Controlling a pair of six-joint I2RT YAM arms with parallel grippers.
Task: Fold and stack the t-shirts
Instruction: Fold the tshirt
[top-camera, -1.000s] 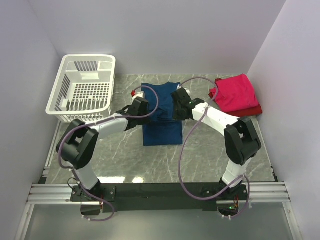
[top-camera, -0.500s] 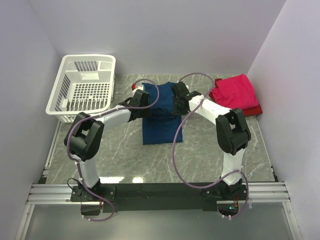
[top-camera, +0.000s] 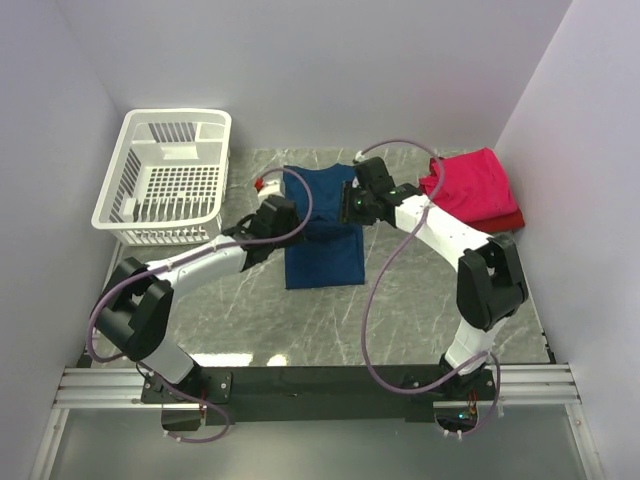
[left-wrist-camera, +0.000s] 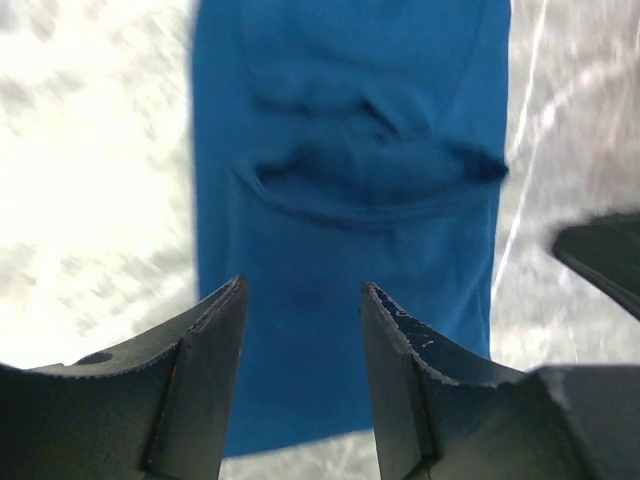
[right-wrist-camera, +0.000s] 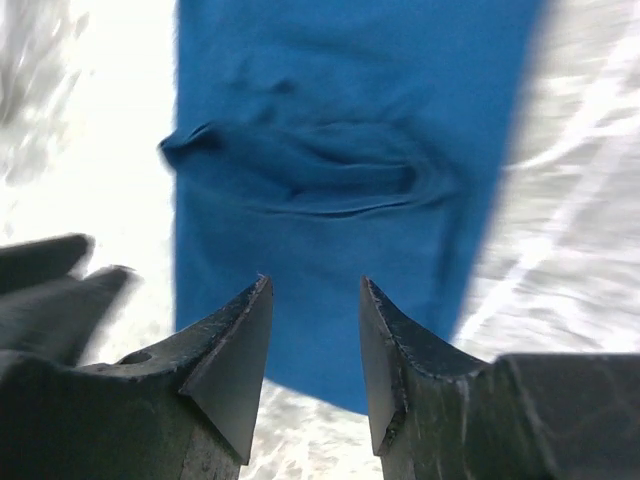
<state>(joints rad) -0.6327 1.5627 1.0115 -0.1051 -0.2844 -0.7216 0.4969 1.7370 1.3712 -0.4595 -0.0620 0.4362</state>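
The navy blue t-shirt (top-camera: 325, 245) lies flat on the marble table as a long folded strip, with a creased fold across its middle (left-wrist-camera: 370, 165) (right-wrist-camera: 330, 165). My left gripper (top-camera: 288, 220) (left-wrist-camera: 304, 290) hovers at the strip's left edge, open and empty. At the right edge my right gripper (top-camera: 353, 206) (right-wrist-camera: 316, 284) is open too, holding nothing. A folded pinkish-red t-shirt (top-camera: 472, 183) rests on a darker red one (top-camera: 506, 222) at the back right.
A white slotted basket (top-camera: 165, 178) stands at the back left of the table. Grey walls close in on the left, back and right. Each wrist view catches the other gripper as a dark blurred shape at its edge.
Both grippers were shut on the navy shirt and carried it toward the back. They have since opened, let go and risen slightly. The shirt now lies folded.
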